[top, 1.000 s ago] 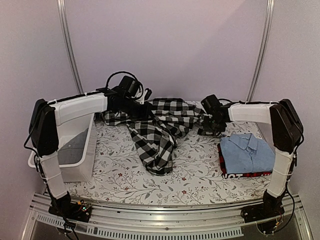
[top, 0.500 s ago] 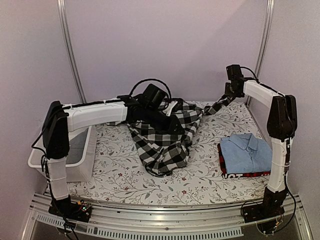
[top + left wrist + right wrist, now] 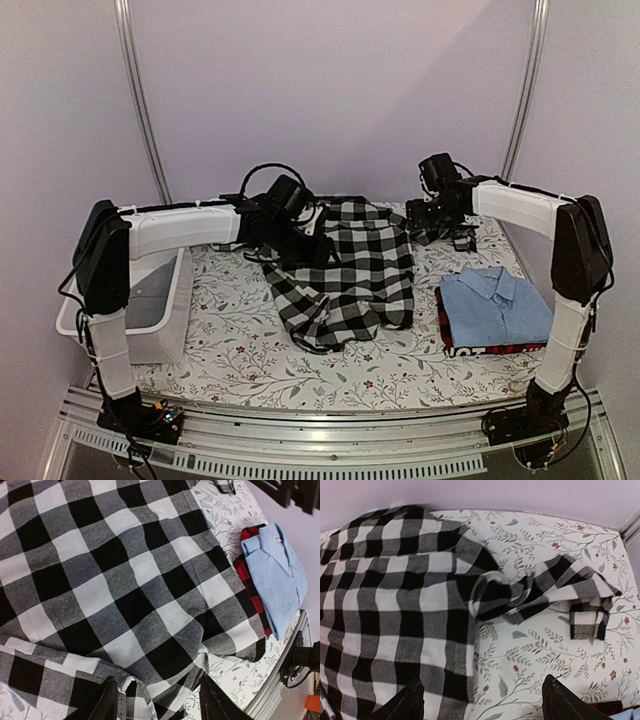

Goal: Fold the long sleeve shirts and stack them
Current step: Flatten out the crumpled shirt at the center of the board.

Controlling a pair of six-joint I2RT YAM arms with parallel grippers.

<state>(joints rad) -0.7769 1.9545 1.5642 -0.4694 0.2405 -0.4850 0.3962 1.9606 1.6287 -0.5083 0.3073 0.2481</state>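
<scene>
I'm watching the left claw (image 3: 160, 702) hanging with its jaws apart, gripping nothing. The black-and-white checked shirt (image 3: 115, 580) is lying spread directly beneath it on the tabletop (image 3: 225, 525). The right claw (image 3: 485, 702) is gaping wider, also empty, and the shirt's bunched sleeve (image 3: 545, 595) is lying just ahead of it. The light blue shirt (image 3: 495, 305) is sitting folded on the red-and-black one (image 3: 443, 322), near the right claw, on the side away from the left claw.
</scene>
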